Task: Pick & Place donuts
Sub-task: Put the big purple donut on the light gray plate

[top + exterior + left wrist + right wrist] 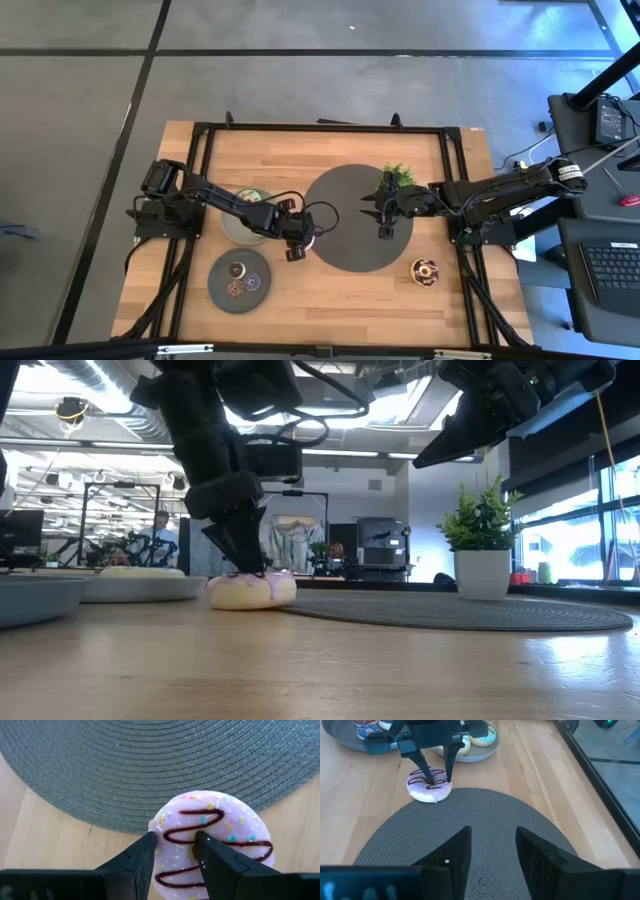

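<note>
The left gripper point(297, 243) has its two dark fingers point(140, 862) planted down onto a pink donut point(429, 785), a soft-looking ring with a glossy lilac-pink top, a zigzag of dark chocolate icing and tiny coloured sprinkles; its underside is pale cream. One finger drops into the hole and the other comes down on the outer side, so the ring's wall is pinched between them while the donut sits flat on the wooden table point(330, 290). The donut rests on bare wood, its edge touching the left rim of the big round mat point(350, 225), a dark grey woven disc with concentric ribbing that lies in the middle of the table. Just behind the donut, toward the table's left edge, a shallow grey plate point(482, 752) carries two more iced rings, one cream-coloured and one pale green. Nearer the front-left corner lies a second flat grey plate point(222, 290) with three small donuts point(240, 278) on it. Another small chocolate-brown donut point(425, 270) sits alone on the wood near the front-right corner, off the mat. The right gripper point(384, 222) hangs above the right part of the mat with its blunt fingers parted and nothing between them. A small leafy green plant point(482, 540) in a white pot stands by the mat's far edge.
</note>
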Controlling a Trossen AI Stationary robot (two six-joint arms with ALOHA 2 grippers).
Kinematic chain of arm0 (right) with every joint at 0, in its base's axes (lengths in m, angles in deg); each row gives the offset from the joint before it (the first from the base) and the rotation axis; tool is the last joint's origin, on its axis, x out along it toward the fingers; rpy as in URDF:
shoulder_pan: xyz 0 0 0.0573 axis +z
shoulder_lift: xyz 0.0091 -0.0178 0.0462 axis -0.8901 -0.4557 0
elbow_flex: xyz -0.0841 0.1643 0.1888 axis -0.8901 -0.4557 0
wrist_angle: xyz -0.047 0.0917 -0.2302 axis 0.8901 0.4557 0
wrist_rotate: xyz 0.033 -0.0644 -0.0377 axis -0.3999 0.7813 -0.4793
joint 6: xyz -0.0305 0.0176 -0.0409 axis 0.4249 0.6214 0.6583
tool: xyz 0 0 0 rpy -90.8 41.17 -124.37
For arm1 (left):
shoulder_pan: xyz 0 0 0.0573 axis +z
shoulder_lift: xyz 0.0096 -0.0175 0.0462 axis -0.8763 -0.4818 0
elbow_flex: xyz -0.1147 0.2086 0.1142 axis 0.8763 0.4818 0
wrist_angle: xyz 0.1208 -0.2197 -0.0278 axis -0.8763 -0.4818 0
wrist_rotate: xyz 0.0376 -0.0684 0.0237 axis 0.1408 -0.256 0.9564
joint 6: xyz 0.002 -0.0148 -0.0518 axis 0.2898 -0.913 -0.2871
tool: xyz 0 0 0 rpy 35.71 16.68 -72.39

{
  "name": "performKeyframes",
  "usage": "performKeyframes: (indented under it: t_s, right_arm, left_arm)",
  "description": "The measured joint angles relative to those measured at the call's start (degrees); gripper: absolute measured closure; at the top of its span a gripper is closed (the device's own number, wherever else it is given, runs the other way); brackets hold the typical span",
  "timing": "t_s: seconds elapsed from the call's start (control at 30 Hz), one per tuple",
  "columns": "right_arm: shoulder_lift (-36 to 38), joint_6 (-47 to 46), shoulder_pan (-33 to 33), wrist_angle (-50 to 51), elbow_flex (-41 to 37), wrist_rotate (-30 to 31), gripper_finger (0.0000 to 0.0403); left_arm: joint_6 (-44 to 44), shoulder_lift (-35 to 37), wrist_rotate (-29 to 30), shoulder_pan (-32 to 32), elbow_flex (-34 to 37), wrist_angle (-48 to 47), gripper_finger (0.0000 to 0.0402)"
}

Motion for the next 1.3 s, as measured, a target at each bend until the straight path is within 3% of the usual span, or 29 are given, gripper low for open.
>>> performKeyframes:
  t_s: [0.2, 0.63, 0.87, 1.03, 1.17, 1.3]
  right_arm:
    - [-0.02, 0.03, 0.00, 0.04, 0.02, 0.00, 0.0247]
    - [-0.04, 0.18, 0.00, 0.17, 0.07, 0.00, 0.0247]
    - [-0.04, 0.07, 0.00, 0.39, 0.09, 0.00, 0.0247]
    - [-0.04, -0.19, 0.00, 0.62, 0.09, -0.11, 0.0247]
    - [-0.04, -0.16, 0.00, 0.89, 0.09, -0.09, 0.0247]
    - [-0.04, -0.10, 0.00, 0.98, 0.09, -0.33, 0.0247]
  left_arm:
    - [0.47, 0.10, -0.02, 0.00, 0.00, -0.71, 0.0287]
    - [1.95, 0.13, -0.73, -0.07, -0.07, -0.94, 0.0380]
    - [-1.45, 6.15, -2.93, -0.71, -3.50, -10.33, 0.0389]
    - [-10.24, 15.03, -1.83, -3.17, -3.48, -22.15, 0.0387]
    - [-24.27, 22.21, 3.15, -7.12, -2.01, -32.86, 0.0390]
    - [-39.84, 28.16, 7.12, -12.20, 3.56, -37.77, 0.0389]
